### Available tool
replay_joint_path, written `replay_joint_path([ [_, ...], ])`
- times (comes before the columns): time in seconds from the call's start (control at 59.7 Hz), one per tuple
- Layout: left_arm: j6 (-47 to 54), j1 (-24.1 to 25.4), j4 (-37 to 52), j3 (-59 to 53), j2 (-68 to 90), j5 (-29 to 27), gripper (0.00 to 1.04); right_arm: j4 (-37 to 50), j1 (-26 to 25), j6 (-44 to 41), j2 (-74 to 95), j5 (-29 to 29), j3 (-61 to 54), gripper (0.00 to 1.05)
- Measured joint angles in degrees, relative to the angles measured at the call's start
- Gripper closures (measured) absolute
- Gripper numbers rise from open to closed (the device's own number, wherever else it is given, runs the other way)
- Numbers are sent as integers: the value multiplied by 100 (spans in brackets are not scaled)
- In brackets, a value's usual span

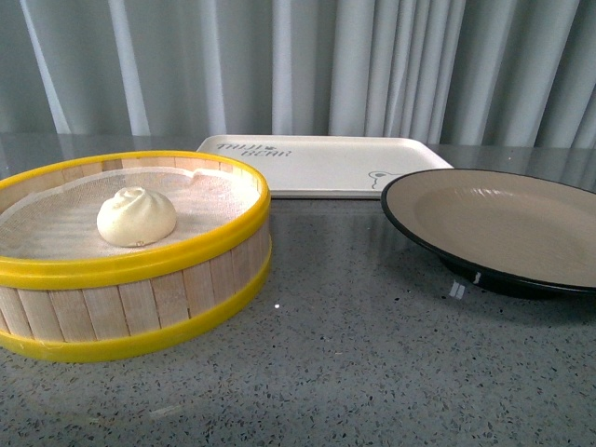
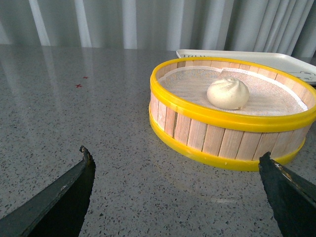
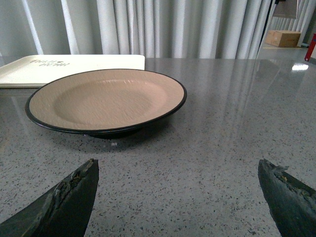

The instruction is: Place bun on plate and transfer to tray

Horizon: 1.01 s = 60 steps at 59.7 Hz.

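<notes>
- Pale grey curtains (image 1: pixel 372 65) are seen hanging in folds behind a grey speckled stone table (image 1: pixel 354 372).
- A round wooden steamer basket (image 1: pixel 140 303) with yellow rims is set on the left part of the table; it is lined with a white cloth (image 1: pixel 47 228).
- The bun (image 1: pixel 136 216) is seen resting on that cloth inside the basket, a little left of its middle, with its pleated top upward.
- The plate (image 1: pixel 503 228) is stood on the right part of the table, apart from the basket, with bare tabletop between them.
- The tray (image 1: pixel 326 168) is laid flat behind both, near the curtains.
- The left gripper (image 2: pixel 174 152) is held low over the table short of the basket, its dark fingers (image 2: pixel 59 197) spread wide with nothing gripped.
- The right gripper (image 3: pixel 177 160) is held low in front of the plate, its fingers (image 3: pixel 69 197) likewise parted wide and gripping nothing.
- The tray's near edge is covered at the left by the basket rim and at the right by the plate rim; only part of the bear drawing is shown.
- The tray's lettering is too small to be read.
- The basket is cut off at the left edge of the front view, and the plate at the right edge.
- Small red marks (image 2: pixel 79 85) are seen on the table left of the basket, and a cardboard box (image 3: pixel 283 38) is made out far behind the plate.
</notes>
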Motion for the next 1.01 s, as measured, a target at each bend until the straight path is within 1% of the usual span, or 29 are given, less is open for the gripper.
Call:
replay_joint_path([
  [1.005, 0, 0, 0, 0, 0, 2, 7, 0, 0, -2, 0, 0, 0, 9],
])
